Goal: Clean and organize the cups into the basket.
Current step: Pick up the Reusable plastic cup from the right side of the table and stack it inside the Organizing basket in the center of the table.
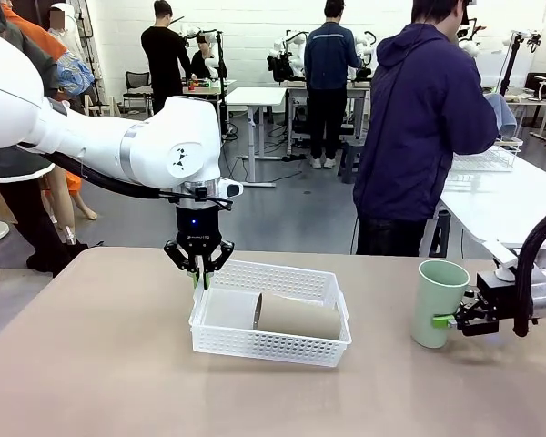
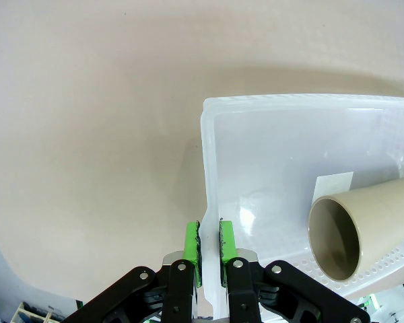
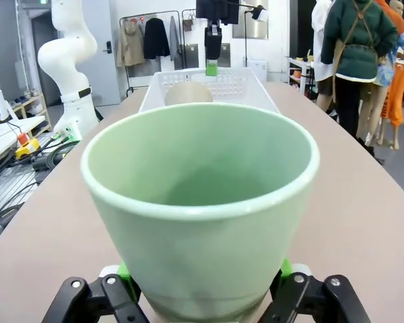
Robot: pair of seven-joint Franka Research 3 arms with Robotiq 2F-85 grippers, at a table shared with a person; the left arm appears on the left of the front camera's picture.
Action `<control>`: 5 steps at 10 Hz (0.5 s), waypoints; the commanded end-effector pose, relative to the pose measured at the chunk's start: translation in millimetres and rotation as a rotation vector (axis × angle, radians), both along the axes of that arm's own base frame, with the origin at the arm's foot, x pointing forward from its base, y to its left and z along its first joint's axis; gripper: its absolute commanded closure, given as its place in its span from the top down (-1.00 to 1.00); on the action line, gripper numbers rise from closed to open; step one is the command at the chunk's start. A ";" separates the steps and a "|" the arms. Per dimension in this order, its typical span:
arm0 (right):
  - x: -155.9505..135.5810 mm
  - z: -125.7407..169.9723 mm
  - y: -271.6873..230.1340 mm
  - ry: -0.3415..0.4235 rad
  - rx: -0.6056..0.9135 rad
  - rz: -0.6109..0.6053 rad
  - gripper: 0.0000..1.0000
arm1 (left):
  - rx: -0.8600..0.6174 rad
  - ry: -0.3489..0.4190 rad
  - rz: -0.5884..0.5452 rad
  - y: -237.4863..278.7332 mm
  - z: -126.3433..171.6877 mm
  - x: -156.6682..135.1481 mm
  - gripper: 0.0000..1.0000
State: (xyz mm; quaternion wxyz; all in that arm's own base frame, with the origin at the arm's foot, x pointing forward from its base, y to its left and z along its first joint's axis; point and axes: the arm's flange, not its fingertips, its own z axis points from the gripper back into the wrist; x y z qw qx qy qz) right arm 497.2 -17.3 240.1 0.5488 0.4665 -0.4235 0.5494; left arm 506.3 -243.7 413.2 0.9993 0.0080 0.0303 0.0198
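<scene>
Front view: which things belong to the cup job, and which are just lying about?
Job: mint green cup, clamped in the right tool; tan cup lying in the white basket; left tool shut on that basket's wall.
Lying about: wire basket on the far white table; person with back turned.

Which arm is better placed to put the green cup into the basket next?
Right. The right gripper is shut on the upright green cup beside the basket; the left gripper is pinching the basket's left wall, so it's occupied.
</scene>
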 end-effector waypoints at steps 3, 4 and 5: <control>2.9 -3.3 -5.5 -0.026 0.012 0.031 -1.00 | 0.000 -0.004 0.011 -1.1 0.1 -1.2 -1.00; 1.1 -3.0 -5.9 -0.027 0.010 0.033 -0.50 | 0.000 -0.004 0.011 -1.1 0.1 -1.2 -1.00; -7.0 4.3 -0.8 -0.002 0.016 0.016 -0.50 | 0.000 -0.004 0.011 -1.1 0.1 -1.2 -1.00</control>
